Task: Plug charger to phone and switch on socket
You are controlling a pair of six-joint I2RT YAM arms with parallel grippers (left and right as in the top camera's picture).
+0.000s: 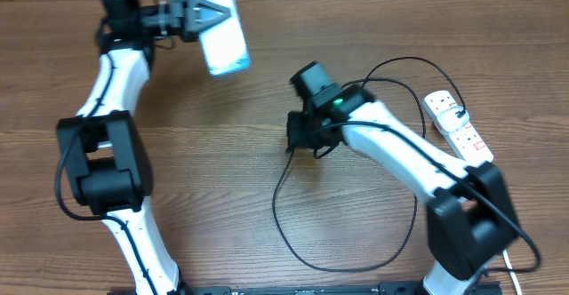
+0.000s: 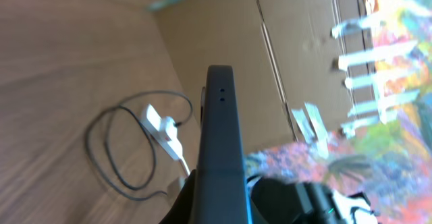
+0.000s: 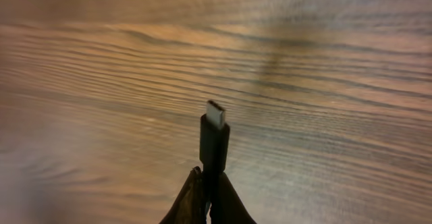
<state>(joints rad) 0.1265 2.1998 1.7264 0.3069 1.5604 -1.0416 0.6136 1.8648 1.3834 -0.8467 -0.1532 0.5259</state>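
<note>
The long thin black charger cable ends in a small black connector [image 3: 214,140] with a bare metal tip. It stands up out of the right fingers [image 3: 192,197], which are pinched shut on its lower body, and the tip sticks out well past their ends. The slim rectangular phone with the light blue-white screen [image 1: 224,37] is clamped at one end by the left fingers [image 1: 206,12], closed tight on it. It is lifted off the brown wood-grain tabletop [image 1: 222,153], with its free end reaching out beyond them. The two pairs of fingers are well apart.

The main risk is at the join. The pinch on the connector is narrow and low, so a slightly off-line push could make the plug pivot or slide back between the right fingers. The phone's edge faces the left wrist view, but I cannot make out the port, so the alignment can't be judged. A push on the phone's free end could also twist it in the left fingers, since nothing supports it from below.

Behind the right fingers the cable's loose loop [image 1: 293,233] trails under that arm. It could snag or pull taut during the reach. The elongated white power strip with red switches [image 1: 458,126] lies far to the outside of the right fingers, and a tug on the cable could shift it.
</note>
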